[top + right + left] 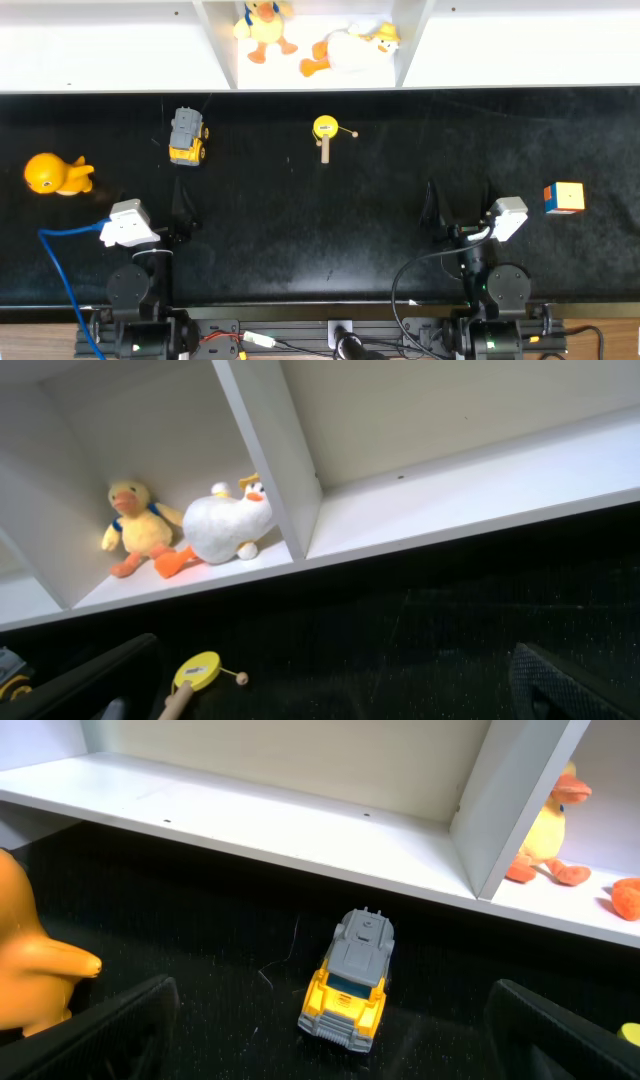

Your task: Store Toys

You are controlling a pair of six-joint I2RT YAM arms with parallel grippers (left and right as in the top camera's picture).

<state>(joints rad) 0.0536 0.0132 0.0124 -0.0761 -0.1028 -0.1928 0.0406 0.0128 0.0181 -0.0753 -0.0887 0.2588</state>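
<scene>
Four toys lie loose on the black table [300,240]: a yellow-and-grey toy truck [187,136] left of centre, near the shelf front with its grey rear end towards the shelf; a small yellow rattle drum [325,133] on a wooden handle near the middle; an orange duck [55,174] far out on the left; and a colour cube [564,197] far out on the right. All four are well apart from one another. Two more toys already sit in the middle compartment of the white shelf [120,60] along the table's far edge: a yellow plush duck [263,25] sitting upright and, just beside it, a white plush duck [350,48] with a yellow cap and orange feet. The left gripper [180,212] sits well above the table on the near side of the truck, its claw released and holding nothing (the truck shows between its spread fingers in the wrist view). The right gripper [458,205] is likewise spread wide and empty, between the drum and the cube. A blue cable [60,270] loops from the left wrist.
</scene>
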